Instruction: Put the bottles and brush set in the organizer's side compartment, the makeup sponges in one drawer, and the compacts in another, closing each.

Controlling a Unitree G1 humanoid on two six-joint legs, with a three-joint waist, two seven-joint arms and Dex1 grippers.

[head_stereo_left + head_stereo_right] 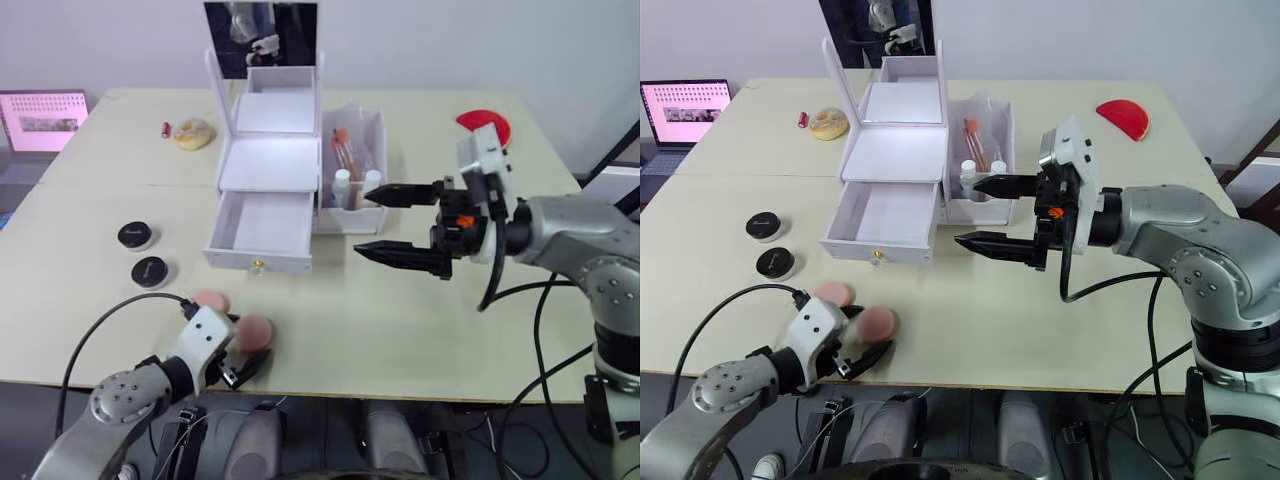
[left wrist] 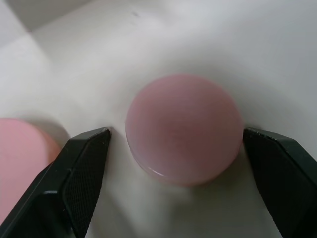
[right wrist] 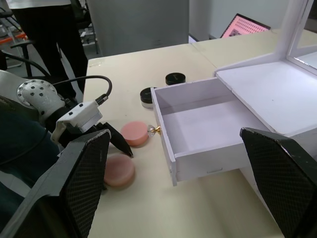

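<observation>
left wrist view: left gripper spread wide, not yet gripping, makeup sponge centred between its fingers on the table. close evenly and lightly; soft puff will squash. right gripper empty, splayed, just beside the open drawer.

Head cameras overlook the table; both wrist views share the sponge.
</observation>
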